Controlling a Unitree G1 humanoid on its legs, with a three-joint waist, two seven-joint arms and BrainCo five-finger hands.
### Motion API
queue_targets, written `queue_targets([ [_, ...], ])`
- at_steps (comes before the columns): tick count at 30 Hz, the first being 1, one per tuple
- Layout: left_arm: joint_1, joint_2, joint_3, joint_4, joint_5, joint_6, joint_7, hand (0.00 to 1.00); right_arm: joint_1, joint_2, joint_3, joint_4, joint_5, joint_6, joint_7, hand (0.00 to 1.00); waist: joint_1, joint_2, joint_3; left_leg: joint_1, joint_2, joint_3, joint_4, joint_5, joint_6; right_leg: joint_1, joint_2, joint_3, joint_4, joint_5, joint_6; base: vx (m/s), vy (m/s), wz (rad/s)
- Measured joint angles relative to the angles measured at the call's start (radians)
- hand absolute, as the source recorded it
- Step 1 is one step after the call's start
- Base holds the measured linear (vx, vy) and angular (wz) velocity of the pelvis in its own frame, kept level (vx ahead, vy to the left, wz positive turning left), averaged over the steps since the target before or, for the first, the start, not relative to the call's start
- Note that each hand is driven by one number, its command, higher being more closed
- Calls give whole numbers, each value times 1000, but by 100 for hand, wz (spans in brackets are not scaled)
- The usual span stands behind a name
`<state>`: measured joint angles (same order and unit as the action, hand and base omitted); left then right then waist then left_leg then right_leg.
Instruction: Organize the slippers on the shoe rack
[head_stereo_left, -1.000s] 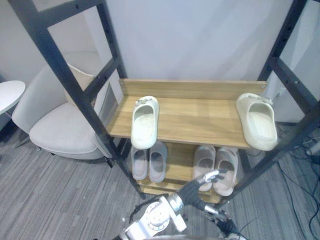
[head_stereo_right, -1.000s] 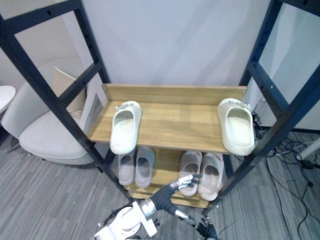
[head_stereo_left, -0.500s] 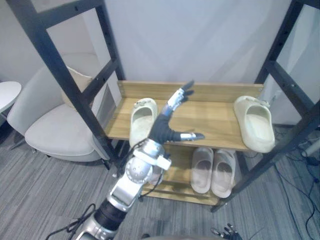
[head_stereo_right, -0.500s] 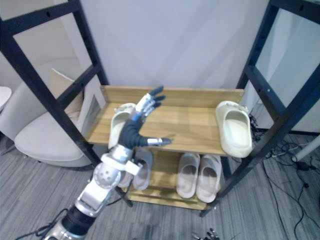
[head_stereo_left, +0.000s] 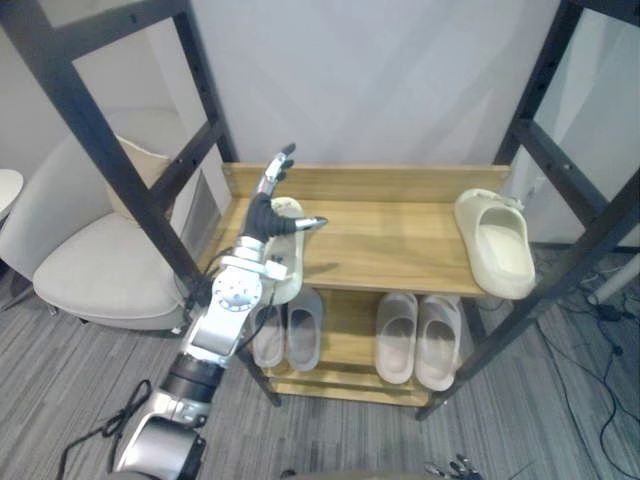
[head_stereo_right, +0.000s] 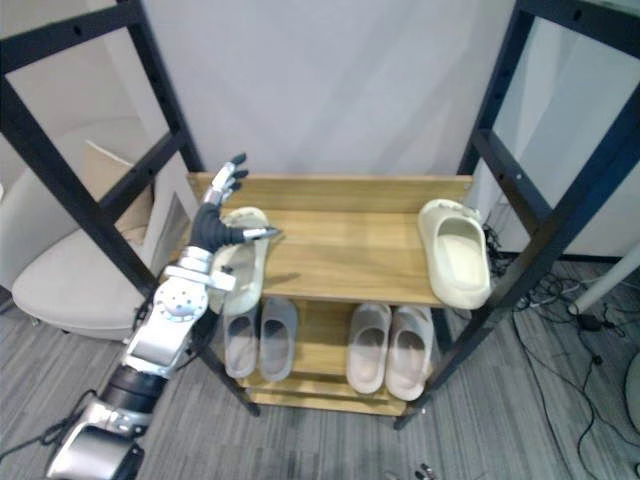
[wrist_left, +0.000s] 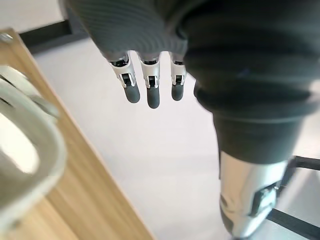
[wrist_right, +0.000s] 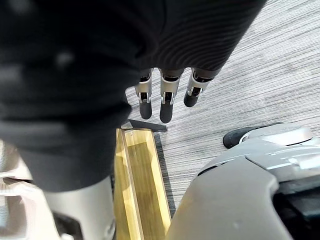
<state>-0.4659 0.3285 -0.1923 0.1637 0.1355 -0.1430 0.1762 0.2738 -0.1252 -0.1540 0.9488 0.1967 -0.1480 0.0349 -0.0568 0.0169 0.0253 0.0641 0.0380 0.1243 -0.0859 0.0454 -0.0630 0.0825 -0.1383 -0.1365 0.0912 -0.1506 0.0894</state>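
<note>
Cream left slipper (head_stereo_right: 249, 263) and right slipper (head_stereo_right: 455, 250) lie well apart — on the top shelf (head_stereo_right: 345, 255).

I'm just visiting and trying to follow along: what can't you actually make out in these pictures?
- Left slipper on the upper shelf: the left hand covers part of it in both eye views, so contact cannot be judged.
- Grey pair below it: the arm hides part of one.
- Right hand: cut off by the left eye view's bottom edge.

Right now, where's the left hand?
In the left eye view, the left hand hovers open over the cream slipper at the left of the upper shelf.
</note>
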Motion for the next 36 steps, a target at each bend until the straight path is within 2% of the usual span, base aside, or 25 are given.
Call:
queue_targets([
  [10,-60,83,12,160,64,32,-1,0,5,1,-1,-30,1,0,6,0,-9,7,8,0,0,-4,0,0,0,9,0,-11,-16,7,-2,2,0,1],
  [19,-85,169,19,193,146,43,-4,0,8,7,0,-31,2,0,15,0,-10,13,19,0,0,-6,1,0,0,12,0,-15,-19,7,-2,0,0,0],
  [27,-111,190,15,223,214,51,-7,0,8,7,1,-31,3,-1,24,0,-10,13,20,0,-2,-22,1,0,0,22,0,-24,-25,6,-2,2,-4,5],
  [36,-151,227,-38,244,283,63,-30,0,3,7,8,-31,5,-1,24,0,-18,10,40,0,-2,-23,1,1,-1,21,0,-25,-25,6,-2,0,0,0],
])
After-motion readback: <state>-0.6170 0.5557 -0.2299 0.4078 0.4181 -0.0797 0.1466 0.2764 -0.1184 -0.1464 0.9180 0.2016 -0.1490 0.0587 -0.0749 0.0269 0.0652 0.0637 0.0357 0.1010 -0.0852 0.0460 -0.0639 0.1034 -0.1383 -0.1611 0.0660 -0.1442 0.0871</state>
